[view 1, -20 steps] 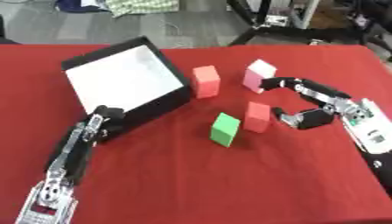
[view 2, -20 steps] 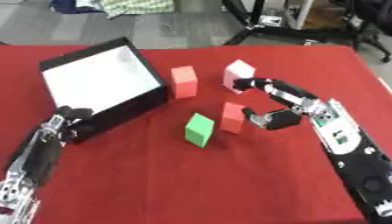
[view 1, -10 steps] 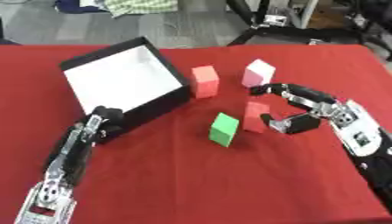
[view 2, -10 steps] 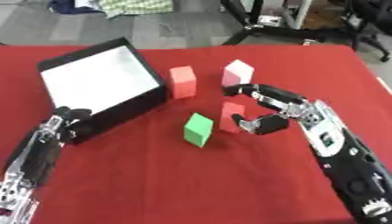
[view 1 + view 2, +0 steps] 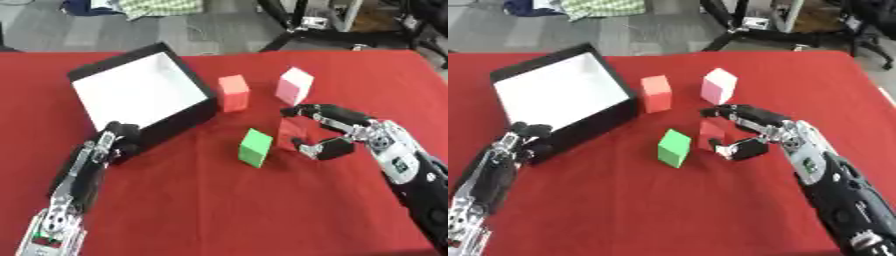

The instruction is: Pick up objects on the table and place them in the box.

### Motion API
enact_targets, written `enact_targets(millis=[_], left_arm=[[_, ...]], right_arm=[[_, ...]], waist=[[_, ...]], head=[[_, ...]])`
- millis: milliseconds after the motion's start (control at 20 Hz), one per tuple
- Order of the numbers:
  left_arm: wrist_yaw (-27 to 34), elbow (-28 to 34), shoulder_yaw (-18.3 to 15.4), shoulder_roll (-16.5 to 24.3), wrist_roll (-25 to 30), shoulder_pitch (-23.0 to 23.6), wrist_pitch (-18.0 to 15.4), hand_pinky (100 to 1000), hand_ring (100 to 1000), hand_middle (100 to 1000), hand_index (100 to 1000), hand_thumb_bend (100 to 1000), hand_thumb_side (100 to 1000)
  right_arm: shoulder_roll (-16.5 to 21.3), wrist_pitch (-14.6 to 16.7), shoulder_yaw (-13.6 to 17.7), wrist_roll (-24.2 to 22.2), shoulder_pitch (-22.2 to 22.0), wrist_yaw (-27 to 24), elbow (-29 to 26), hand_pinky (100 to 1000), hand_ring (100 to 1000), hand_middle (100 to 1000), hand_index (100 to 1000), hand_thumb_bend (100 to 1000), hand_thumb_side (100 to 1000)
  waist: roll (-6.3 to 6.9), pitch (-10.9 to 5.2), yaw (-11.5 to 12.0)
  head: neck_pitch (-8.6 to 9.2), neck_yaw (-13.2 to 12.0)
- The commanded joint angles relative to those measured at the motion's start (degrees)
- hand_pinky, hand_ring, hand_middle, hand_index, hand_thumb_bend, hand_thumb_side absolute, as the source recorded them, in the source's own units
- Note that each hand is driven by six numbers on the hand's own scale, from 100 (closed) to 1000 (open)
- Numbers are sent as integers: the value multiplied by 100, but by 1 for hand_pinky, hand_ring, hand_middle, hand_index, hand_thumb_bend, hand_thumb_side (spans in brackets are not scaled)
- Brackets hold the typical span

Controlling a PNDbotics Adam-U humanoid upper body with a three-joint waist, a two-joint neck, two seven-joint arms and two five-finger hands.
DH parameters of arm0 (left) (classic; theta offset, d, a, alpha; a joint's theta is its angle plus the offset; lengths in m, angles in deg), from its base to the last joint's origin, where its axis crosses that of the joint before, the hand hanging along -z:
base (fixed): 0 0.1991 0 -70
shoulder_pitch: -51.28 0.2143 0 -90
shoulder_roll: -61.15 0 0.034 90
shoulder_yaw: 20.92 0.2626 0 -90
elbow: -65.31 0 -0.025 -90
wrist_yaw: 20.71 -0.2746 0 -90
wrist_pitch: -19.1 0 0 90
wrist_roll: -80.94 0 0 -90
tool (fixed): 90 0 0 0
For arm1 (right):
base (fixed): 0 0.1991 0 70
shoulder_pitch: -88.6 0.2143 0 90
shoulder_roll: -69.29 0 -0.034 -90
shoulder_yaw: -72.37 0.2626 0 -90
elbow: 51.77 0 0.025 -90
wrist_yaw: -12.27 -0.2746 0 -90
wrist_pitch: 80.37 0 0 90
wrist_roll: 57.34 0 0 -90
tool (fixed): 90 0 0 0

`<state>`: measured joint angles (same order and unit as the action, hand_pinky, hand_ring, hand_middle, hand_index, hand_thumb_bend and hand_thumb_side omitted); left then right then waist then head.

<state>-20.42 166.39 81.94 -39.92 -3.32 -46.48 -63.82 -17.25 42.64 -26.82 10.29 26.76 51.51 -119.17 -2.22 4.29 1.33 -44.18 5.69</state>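
A black box [image 5: 195,113] with a white inside stands at the left of the red table [image 5: 219,210]. A red block [image 5: 291,133] sits mid-table, with my right hand [image 5: 337,132] curved round it, fingers above and thumb below; I cannot tell if they touch it. Just left of it lies a green block [image 5: 255,147]. Farther back stand an orange-red block [image 5: 233,92] and a pink block [image 5: 294,85]. My left hand [image 5: 118,141] rests curled against the box's near corner.
Beyond the table's far edge are a grey floor, black stands [image 5: 297,22] and a checked cloth [image 5: 157,7]. The near half of the red table holds only my two arms.
My right hand has moved left and its fingers have come round the small red block. The left hand and the other blocks have stayed put.
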Motion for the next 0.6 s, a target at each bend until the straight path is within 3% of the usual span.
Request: enact_targets(millis=[50,150,400,600], left_arm=[[10,118,26,-13,14,-80,-9,814,1000,753,677,100,882],[10,120,25,-15,14,-82,-10,815,1000,753,677,100,882],[13,119,26,-17,14,-84,-9,814,1000,753,677,100,882],[13,120,26,-17,12,-84,-9,814,1000,753,677,100,882]], right_arm=[[80,-29,56,206,88,310,47,987,896,874,993,100,427],[78,-41,69,341,96,483,54,983,898,878,992,100,336],[77,-76,86,664,98,882,57,980,905,884,991,100,270],[46,-106,86,870,94,1247,140,975,903,886,992,100,272]], waist=[[75,-93,-1],[79,-93,0],[82,-94,0],[84,-91,-1]], head=[[7,18],[7,21],[7,33],[7,36]])
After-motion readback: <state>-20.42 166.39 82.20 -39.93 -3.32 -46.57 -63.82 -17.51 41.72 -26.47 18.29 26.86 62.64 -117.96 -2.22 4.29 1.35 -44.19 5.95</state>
